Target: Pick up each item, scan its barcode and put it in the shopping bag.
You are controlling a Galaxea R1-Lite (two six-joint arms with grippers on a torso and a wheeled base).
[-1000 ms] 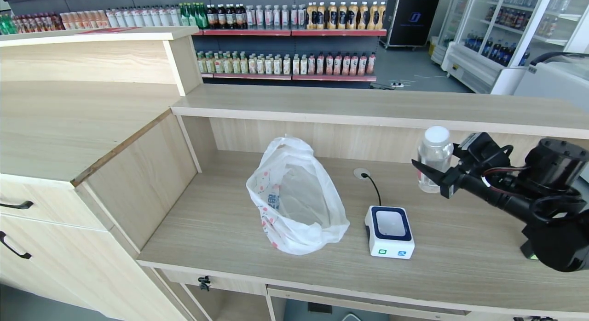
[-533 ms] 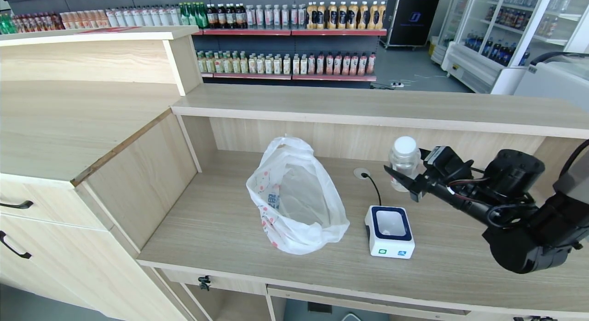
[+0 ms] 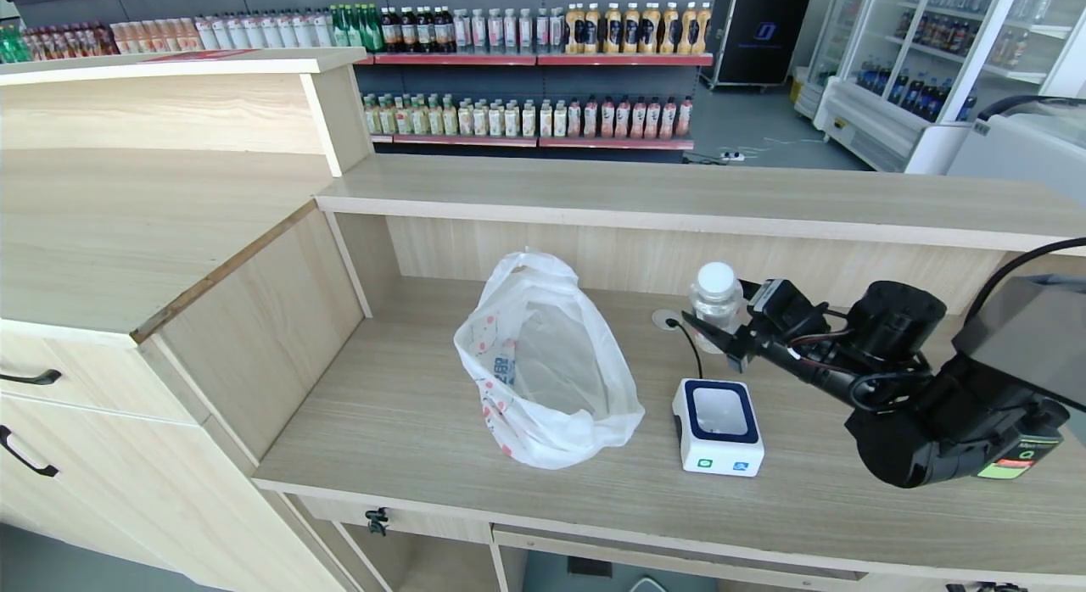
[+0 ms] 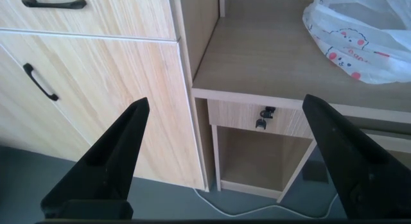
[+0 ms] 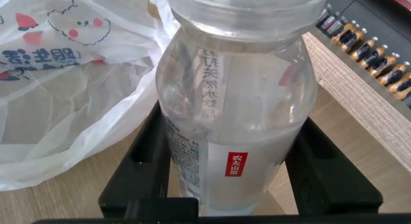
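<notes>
The left gripper [image 4: 225, 105] is held high, facing the cabinet front [image 4: 96, 76], its jaws spread wide with nothing between them. It seems to have no part in this step and is best left where it is.

On the counter [image 3: 848, 499] the shopping bag [image 3: 543, 363] stands with its mouth gaping upward. The scanner [image 3: 718, 427] sits just to the bag's right, with its window facing up.

The right gripper [image 3: 711, 322] is closed around the lower body of the clear bottle [image 3: 715, 293], which is held cap up in the air just behind the scanner, not yet over the window.

Scanning looks like the step in hand. The bottle probably needs to come forward over the glass and tip so that its label faces down (no barcode is visible from here, so a slow roll of the wrist may be needed to find it). The fingers should stay clear of the print.
</notes>
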